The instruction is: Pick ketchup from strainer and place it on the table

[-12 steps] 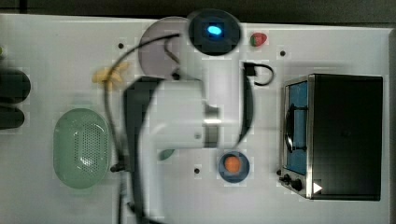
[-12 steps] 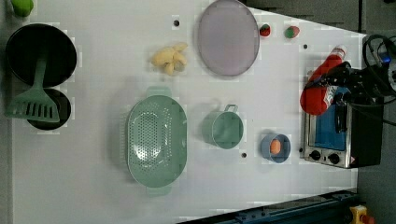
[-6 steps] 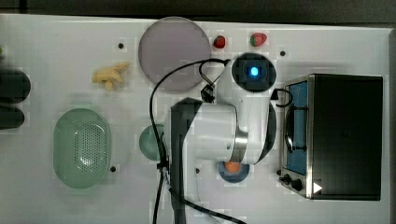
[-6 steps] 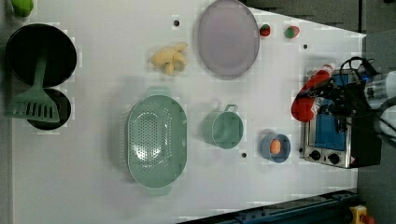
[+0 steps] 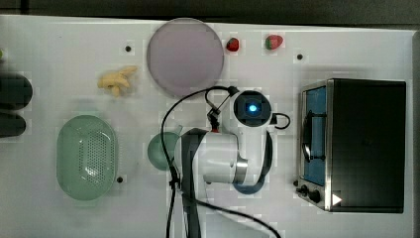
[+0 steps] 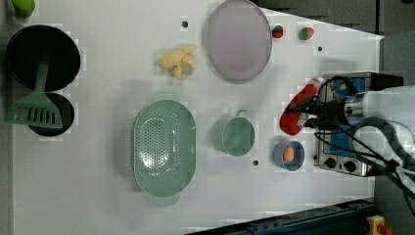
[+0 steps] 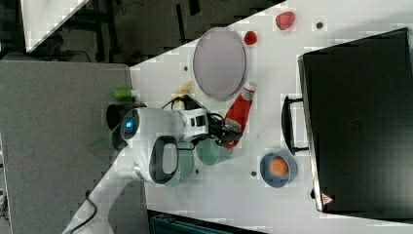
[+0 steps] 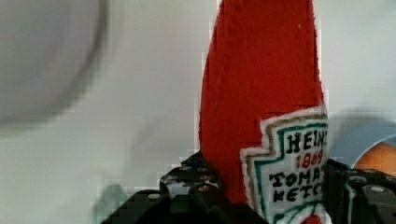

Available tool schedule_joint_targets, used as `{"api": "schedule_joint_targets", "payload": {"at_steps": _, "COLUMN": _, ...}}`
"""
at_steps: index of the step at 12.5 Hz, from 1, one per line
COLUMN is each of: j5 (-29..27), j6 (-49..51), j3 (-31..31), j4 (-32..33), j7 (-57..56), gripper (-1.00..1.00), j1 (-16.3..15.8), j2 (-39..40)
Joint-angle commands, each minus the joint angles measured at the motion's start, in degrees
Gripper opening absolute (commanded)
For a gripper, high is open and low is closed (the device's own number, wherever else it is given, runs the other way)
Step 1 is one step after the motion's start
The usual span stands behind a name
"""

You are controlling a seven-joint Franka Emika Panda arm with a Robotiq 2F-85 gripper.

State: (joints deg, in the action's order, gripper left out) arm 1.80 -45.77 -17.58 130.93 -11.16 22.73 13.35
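A: Ketchup [image 6: 296, 110] first, in the left view — where is it?
B: Held off the white worktop [image 6: 98, 196] by the gripper [image 6: 313, 116], between the blue bowl with the orange thing [image 6: 288, 154] and the toaster oven [image 6: 348, 122]. The strainer [image 6: 164, 147] sits well apart toward the left view's left, with nothing in it.

A: Top view?
B: The arm covers the bottle. I see the strainer [image 5: 87, 156], the round plate [image 5: 185, 55], two strawberries [image 5: 233, 44] and the green cup [image 5: 162, 150] peeking out beside the arm.

A: Right view?
B: The bottle [image 7: 238, 113] tilts, cap toward the plate [image 7: 219, 62], its lower end pinched by the fingers [image 7: 225, 134] next to the cup [image 7: 209, 152].

A: Wrist view?
B: The fingers [image 8: 187, 184] clamp the red bottle [image 8: 261, 88] at its white label, so the hold looks firm.

A: How to place it well?
B: I'd judge: lower slowly over the bare patch between plate, cup and bowl, let the bottle touch down, then spread the fingers and lift straight away.

A: The room?
B: A cluttered white worktop with small dark holes, a dark floor beyond its edge, and a grey panel [image 7: 53, 146] in the right view.
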Motion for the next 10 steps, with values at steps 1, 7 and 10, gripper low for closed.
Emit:
{"api": "schedule_joint_targets", "payload": {"at_steps": 1, "j5": 3.9, "j6": -3.6, "j3": 0.1, "j4": 0.1, "j7": -2.5, "gripper": 0.47, "j1": -0.3, "j2": 2.6}}
{"api": "schedule_joint_targets", "payload": {"at_steps": 7, "j5": 3.7, "j6": -3.5, "j3": -1.5, "j4": -2.6, "j7": -0.7, "gripper": 1.0, "j1": -0.4, "j2": -2.7}}
{"api": "schedule_joint_targets", "payload": {"at_steps": 10, "j5": 0.3, "j6": 3.7, "j3": -2.7, "j4": -7.2, "j7": 2.5, "gripper": 1.0, "j1": -0.4, "j2": -7.6}}
